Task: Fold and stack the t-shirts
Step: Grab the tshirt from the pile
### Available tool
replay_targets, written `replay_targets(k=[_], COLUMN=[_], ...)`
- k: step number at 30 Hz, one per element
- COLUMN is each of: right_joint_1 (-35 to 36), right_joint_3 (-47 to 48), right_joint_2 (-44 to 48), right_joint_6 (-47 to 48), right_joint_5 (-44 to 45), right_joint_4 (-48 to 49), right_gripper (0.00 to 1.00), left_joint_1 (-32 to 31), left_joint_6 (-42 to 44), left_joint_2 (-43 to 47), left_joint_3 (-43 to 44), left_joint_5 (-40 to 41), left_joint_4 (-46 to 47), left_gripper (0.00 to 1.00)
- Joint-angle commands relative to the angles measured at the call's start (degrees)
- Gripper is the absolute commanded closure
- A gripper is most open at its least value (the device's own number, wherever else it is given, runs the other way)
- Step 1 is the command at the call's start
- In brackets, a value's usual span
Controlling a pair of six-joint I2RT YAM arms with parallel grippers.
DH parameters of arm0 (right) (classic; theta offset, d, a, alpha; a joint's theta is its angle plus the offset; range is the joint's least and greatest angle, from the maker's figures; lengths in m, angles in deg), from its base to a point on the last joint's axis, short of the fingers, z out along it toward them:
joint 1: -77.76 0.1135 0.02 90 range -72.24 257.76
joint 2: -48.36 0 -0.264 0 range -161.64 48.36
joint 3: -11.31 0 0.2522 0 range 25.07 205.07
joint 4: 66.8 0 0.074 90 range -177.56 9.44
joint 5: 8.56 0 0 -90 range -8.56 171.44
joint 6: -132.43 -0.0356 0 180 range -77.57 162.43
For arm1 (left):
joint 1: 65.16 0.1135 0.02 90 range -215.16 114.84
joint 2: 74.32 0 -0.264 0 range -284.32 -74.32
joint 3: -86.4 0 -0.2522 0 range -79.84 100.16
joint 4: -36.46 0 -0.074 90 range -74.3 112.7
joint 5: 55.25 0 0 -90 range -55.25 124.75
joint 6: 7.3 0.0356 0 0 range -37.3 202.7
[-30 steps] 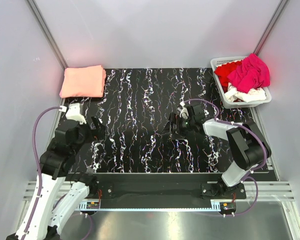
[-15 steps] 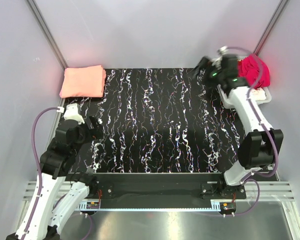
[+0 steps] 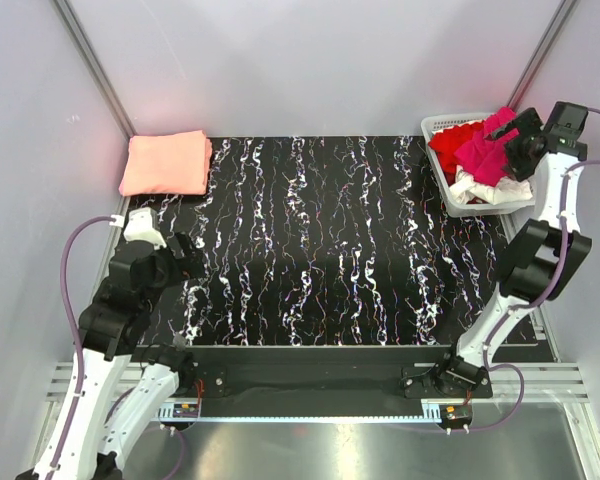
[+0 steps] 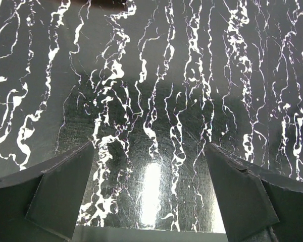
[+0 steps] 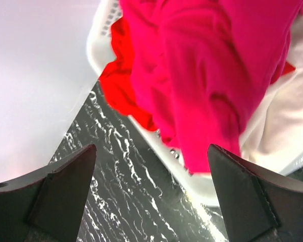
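Observation:
A folded salmon-pink t-shirt (image 3: 166, 163) lies at the mat's far left corner. A magenta t-shirt (image 3: 486, 150) tops a pile with a red t-shirt (image 3: 448, 148) and a white t-shirt (image 3: 477, 188) in the white basket (image 3: 492, 208) at the far right. In the right wrist view the magenta t-shirt (image 5: 212, 65) drapes over the basket rim (image 5: 192, 179), with the red t-shirt (image 5: 122, 85) and the white t-shirt (image 5: 288, 126) beside it. My right gripper (image 3: 515, 150) hovers open above the basket, fingers (image 5: 60, 196) empty. My left gripper (image 3: 192, 262) is open and empty over bare mat at the near left.
The black mat with white marbling (image 3: 320, 240) covers the table. Pale walls and metal corner posts (image 3: 90, 60) enclose the back and sides. The basket sits at the mat's far right edge.
My right arm has swung from mid-mat up and rightward to hover over the basket. The left arm has stayed in place.

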Motion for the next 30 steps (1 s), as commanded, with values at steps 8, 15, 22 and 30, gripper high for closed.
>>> replay_targets(k=[8, 15, 22, 30], right_joint_1=[-0.14, -0.14, -0.05, -0.05], right_joint_3=[17.69, 15.68, 14.53, 16.19], right_joint_2=[-12.18, -12.63, -14.30, -17.55], right_joint_6=[2.97, 3.85, 4.55, 5.96], right_joint_5=[6.30, 9.64, 7.44, 7.27], right_joint_4=[-10.63, -10.72, -10.37, -11.86], right_gripper=[0.03, 0.07, 0.31, 0.65], left_joint_1=[2.11, 2.63, 2.81, 2.81], left_joint_6=[0.27, 0.18, 0.36, 0.27], left_joint_2=[2.10, 2.28, 2.37, 2.54], left_joint_3=[-0.09, -0.18, -0.18, -0.18], left_joint_5=[0.06, 0.23, -0.03, 0.06], left_joint_4=[2.48, 2.57, 2.66, 2.66], left_gripper=[0.01, 0.01, 0.01, 0.01])
